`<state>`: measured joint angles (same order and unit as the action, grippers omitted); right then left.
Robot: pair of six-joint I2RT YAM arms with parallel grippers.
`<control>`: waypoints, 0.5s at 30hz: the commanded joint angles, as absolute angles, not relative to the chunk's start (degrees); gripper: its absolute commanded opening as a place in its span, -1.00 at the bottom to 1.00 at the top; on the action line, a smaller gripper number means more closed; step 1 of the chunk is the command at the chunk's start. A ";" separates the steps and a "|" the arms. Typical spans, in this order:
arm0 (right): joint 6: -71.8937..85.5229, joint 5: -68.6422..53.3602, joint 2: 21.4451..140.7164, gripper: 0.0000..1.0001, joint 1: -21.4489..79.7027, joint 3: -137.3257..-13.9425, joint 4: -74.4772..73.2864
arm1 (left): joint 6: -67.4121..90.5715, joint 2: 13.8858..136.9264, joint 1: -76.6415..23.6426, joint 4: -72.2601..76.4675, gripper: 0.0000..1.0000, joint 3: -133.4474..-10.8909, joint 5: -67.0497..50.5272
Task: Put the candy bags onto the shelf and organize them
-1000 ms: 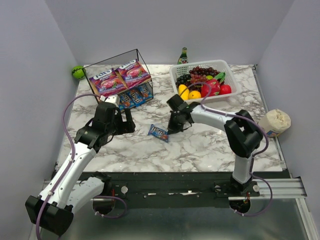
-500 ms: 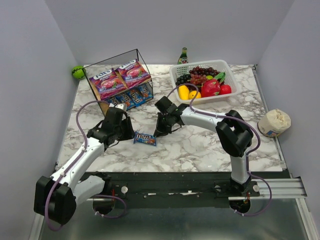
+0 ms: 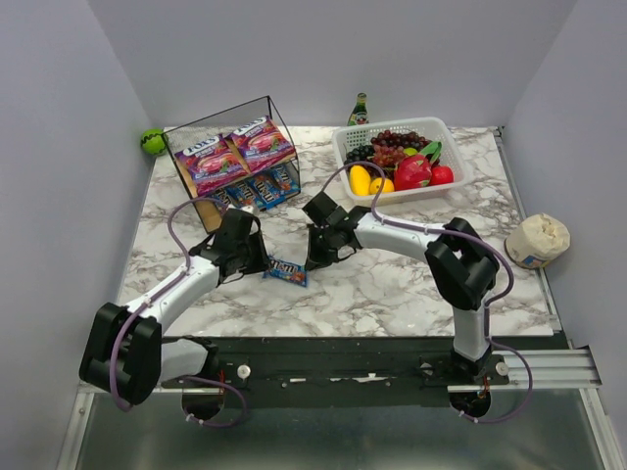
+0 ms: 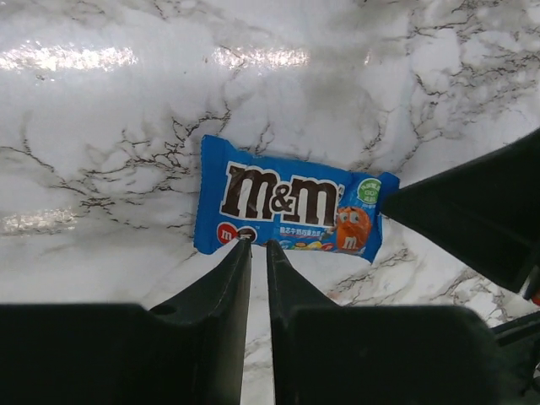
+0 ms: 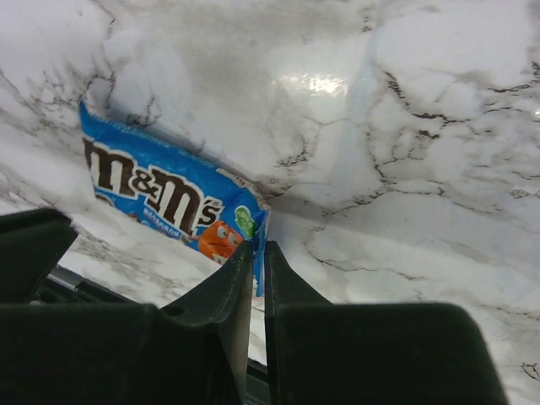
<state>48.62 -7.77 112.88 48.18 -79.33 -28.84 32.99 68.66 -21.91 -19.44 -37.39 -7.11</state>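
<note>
Blue packet lying flat, long axis left-right

a robotics lab test cell: two robot arms are bolted to a metal rail at the near edge of a marble-patterned table. bare grey walls box it in. staged props sit on it: a small wire shelf and a white basket of fruit.
</note>
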 commanded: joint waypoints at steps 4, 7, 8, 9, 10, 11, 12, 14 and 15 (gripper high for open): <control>43.51 -4.13 110.30 -0.64 51.76 -81.39 -27.60 | 34.28 73.12 -22.68 -19.42 -0.63 -38.23 -4.13; 42.89 -6.14 111.44 -0.64 52.03 -81.56 -25.93 | 34.71 74.35 -22.76 -19.34 -0.63 -38.14 -3.87; 43.24 -6.94 111.97 -0.63 52.03 -81.48 -25.14 | 34.89 74.79 -22.76 -18.81 -0.63 -38.14 -3.87; 43.33 -8.25 112.49 -0.64 52.03 -81.39 -24.79 | 35.07 74.97 -22.76 -18.55 -0.63 -38.14 -3.26; 43.50 -8.52 113.37 -0.64 51.94 -81.30 -24.52 | 35.24 75.14 -22.85 -18.54 -0.63 -38.41 -2.90; 43.94 -8.61 113.73 -0.64 52.03 -81.04 -24.09 | 35.42 75.58 -22.85 -18.54 -0.63 -38.58 -2.55; 44.03 -8.18 113.99 -0.65 51.94 -80.77 -23.91 | 35.51 75.67 -22.85 -18.54 -0.62 -38.67 -2.29; 43.86 -7.82 114.61 -0.65 52.03 -80.51 -23.64 | 35.68 74.98 -22.85 -17.94 -0.62 -38.76 -1.67; 43.86 -7.04 114.78 -0.66 52.03 -80.51 -23.64 | 35.77 74.54 -22.85 -17.49 -0.60 -38.67 -1.67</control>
